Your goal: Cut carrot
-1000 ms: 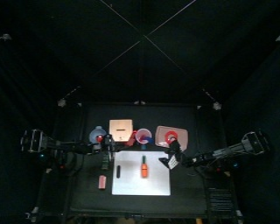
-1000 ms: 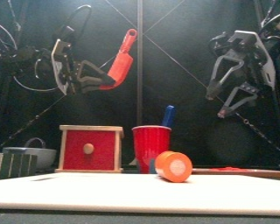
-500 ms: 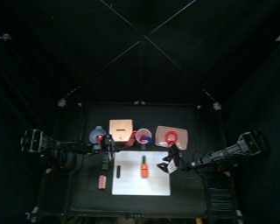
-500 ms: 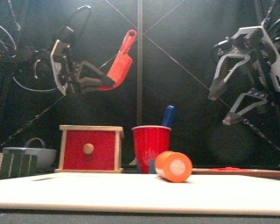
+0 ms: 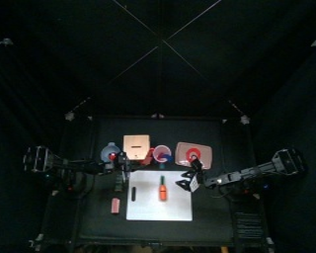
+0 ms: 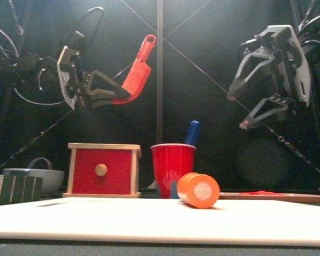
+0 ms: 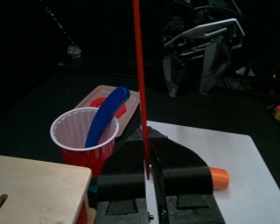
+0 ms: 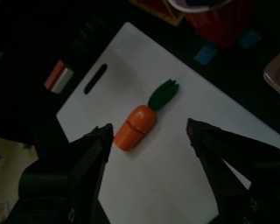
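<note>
Since a second earlier, your right arm had swung and rolled its wrist while the left stayed put; in the front view the right gripper [image 6: 272,75] sat turned at a different angle, high on the right. Nearest the front edge lay the white cutting board [image 5: 174,208], and on it the carrot [image 8: 137,129], resting flat toward the board's middle. Its long axis ran front to back along the board, cut orange face [image 6: 198,188] toward the front camera and dark green tip [image 8: 164,94] pointing away toward the red cup [image 7: 87,136]. Your right gripper hung above it with jaws spread wide and empty, the carrot framed between them in its wrist view, so that arm looked better placed to pin it. Farther back on the left, your left gripper [image 6: 85,88] was pinched on the red-handled knife [image 6: 135,70], held aloft, blade [image 7: 139,61] not yet over the carrot.
</note>
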Motion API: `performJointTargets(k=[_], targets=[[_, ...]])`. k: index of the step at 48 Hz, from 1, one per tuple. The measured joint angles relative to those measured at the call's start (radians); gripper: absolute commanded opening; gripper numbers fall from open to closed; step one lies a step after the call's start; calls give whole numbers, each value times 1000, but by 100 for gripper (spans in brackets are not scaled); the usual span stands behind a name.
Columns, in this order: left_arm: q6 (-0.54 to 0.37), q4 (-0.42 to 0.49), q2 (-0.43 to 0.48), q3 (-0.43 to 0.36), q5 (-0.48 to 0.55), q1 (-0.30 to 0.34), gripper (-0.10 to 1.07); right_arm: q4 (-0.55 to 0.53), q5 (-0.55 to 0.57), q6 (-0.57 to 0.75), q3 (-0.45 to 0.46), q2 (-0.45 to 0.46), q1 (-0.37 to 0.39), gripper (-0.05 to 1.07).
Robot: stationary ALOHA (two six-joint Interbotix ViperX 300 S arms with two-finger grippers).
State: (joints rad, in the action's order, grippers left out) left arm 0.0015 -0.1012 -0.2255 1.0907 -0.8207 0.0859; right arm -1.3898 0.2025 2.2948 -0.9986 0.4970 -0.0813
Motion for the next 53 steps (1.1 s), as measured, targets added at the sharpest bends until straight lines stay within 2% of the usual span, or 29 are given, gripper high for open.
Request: performJointTargets(k=[8, 19, 34, 47, 53], targets=[[2, 0, 0, 0, 0, 0, 26, -98, -109, -2, 0, 15, 155, 98], [0, 0, 2, 0, 0, 2, 26, -233, -137, -2, -3, -11, 337, 98], [0, 0, 2, 0, 0, 2, 26, -235, -167, -3, -6, -100, 480, 98], [2, 0, 2, 2, 0, 2, 26, -184, -416, 2, 8, -202, 601, 98], [0, 0, 2, 5, 2, 2, 26, -187, -442, -3, 40, -218, 623, 98]])
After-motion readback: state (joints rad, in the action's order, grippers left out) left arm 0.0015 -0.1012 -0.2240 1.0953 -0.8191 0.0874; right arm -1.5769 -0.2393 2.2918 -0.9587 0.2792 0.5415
